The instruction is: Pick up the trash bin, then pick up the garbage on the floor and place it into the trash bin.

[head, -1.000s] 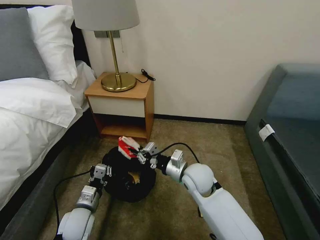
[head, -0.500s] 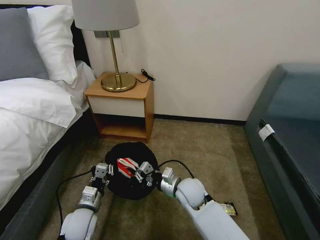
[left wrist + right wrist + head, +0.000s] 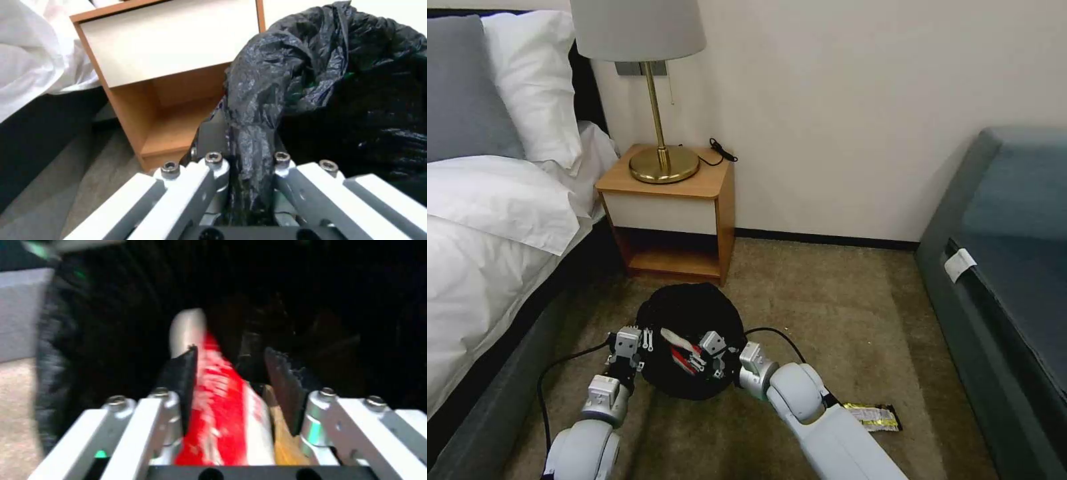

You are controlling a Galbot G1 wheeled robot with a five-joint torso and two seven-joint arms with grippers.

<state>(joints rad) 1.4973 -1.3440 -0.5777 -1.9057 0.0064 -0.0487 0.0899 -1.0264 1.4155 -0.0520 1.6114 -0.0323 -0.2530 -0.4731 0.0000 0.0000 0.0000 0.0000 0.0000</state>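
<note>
The trash bin [image 3: 688,308], draped in a crinkly black bag, sits on the carpet in front of the nightstand. My left gripper [image 3: 639,340] is at its left rim, shut on a bunched fold of the bag [image 3: 249,110]. Over the bin's mouth, my right gripper [image 3: 697,357] is opening around the crushed red-and-white cup [image 3: 675,343]. In the right wrist view the cup [image 3: 218,400] lies between the fingers, with the dark bag interior [image 3: 111,323] behind it. A dark snack wrapper [image 3: 872,416] with yellow print lies on the floor beside my right arm.
A wooden nightstand [image 3: 667,207] with a brass lamp [image 3: 662,163] stands just behind the bin. The bed [image 3: 487,233] runs along the left and a dark sofa [image 3: 1014,267] along the right. Open carpet [image 3: 840,313] lies between them.
My right gripper has carried the cup from above the bin's far rim down and back into its mouth. As the arm drew back, the wrapper came into view. The left gripper held still.
</note>
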